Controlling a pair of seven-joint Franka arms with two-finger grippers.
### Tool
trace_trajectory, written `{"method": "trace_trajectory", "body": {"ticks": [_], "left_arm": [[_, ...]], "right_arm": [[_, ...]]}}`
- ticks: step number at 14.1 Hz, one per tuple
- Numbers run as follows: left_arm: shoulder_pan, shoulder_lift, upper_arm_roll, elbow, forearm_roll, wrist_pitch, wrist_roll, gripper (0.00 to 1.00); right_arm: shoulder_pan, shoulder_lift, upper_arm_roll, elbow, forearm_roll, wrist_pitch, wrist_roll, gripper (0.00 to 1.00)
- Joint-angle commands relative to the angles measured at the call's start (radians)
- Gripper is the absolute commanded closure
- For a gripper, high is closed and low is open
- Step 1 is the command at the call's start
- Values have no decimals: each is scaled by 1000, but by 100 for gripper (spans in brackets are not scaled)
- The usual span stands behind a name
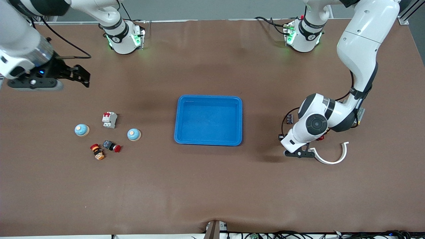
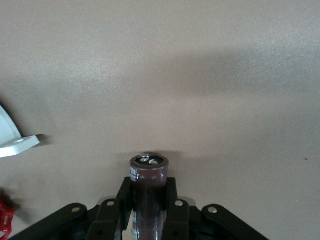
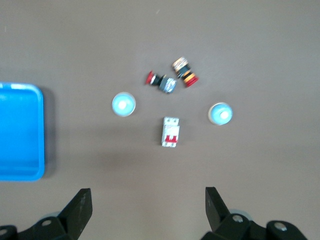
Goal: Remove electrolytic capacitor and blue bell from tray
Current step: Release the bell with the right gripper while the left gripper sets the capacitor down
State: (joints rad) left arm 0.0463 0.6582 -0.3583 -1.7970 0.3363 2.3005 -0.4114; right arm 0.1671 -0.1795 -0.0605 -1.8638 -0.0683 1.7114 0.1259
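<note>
The capacitor (image 2: 149, 182), a dark brown cylinder with two metal terminals on its end, sits between the fingers of my left gripper (image 2: 149, 192), which is shut on it. That gripper (image 1: 299, 153) is low over the table toward the left arm's end, beside a white curved piece (image 1: 333, 160). Two light blue bells (image 1: 81, 129) (image 1: 134, 134) rest on the table toward the right arm's end, also seen as bells (image 3: 123, 104) (image 3: 220, 113) in the right wrist view. My right gripper (image 1: 82, 76) (image 3: 147, 202) hangs open and empty, high over the table.
A blue tray (image 1: 180, 117) (image 3: 35, 131) lies at the table's middle. A white circuit breaker (image 1: 109, 119) and two push buttons (image 1: 97, 151) (image 1: 112, 146) lie among the bells. Small parts (image 1: 289, 119) lie beside the left arm's wrist.
</note>
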Motion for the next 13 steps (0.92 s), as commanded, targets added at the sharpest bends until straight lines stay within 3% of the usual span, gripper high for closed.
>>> {"method": "trace_trajectory", "body": {"ticks": [1, 3, 4, 6, 7, 13], "left_arm": [[9, -9, -2, -22, 36, 31, 5, 100], [9, -9, -2, -35, 36, 51, 3, 100], [9, -9, -2, -36, 36, 56, -4, 100], [9, -9, -2, -36, 36, 56, -24, 61], [9, -9, -2, -36, 36, 56, -26, 1], [7, -29, -4, -28, 36, 25, -84, 0]], "right_arm": [[-86, 21, 11, 90, -2, 4, -31, 0], [-162, 63, 11, 141, 21, 23, -104, 0], [-202, 93, 11, 179, 74, 28, -118, 0], [-257, 132, 11, 248, 146, 28, -112, 0], [-264, 143, 13, 256, 148, 33, -112, 0], [-189, 147, 21, 242, 99, 81, -126, 0]]}}
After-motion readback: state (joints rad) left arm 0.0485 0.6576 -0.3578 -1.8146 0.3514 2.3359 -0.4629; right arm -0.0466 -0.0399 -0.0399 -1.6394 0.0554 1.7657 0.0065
